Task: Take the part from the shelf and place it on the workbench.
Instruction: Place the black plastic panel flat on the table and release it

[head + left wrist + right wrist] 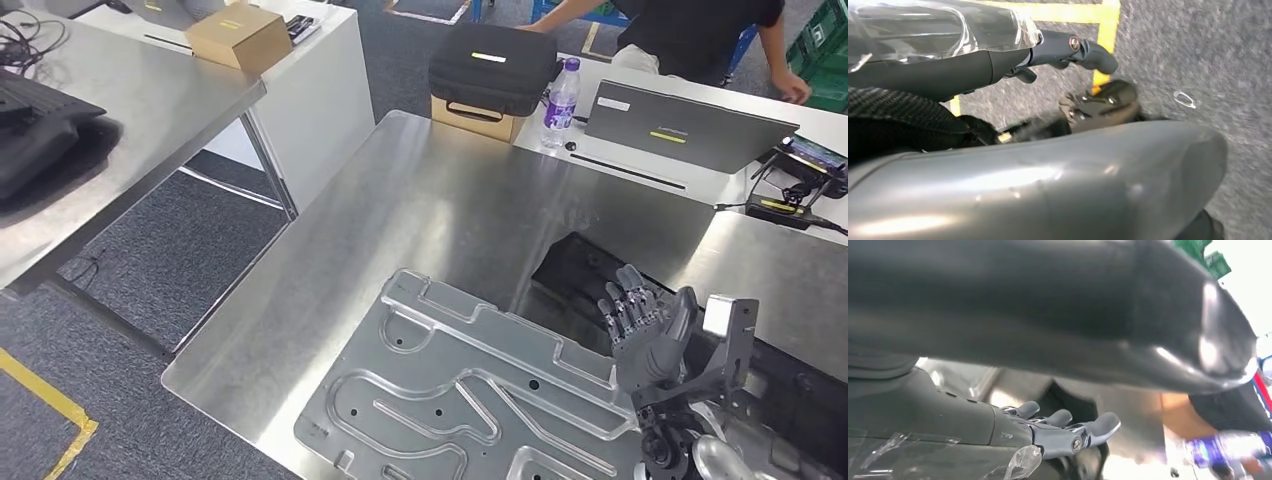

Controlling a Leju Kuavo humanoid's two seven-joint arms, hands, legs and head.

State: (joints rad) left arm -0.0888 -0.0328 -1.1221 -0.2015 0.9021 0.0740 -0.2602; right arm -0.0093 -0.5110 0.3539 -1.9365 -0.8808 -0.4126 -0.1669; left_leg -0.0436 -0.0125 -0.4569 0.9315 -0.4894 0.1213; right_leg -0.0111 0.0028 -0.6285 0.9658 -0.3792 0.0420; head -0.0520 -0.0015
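one machined metal part [470, 390] lay flat on the steel workbench [450, 200]. right hand [645, 325] stood at its far edge, fingers apart, holding nothing; left hand's [1075, 50] fingers could not be told. yellow labels on black case [492, 65] and laptop [685, 125] were unreadable.

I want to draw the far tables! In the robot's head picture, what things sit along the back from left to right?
Cardboard box → black case → water bottle → open grey laptop → a black device with a screen at the far right.
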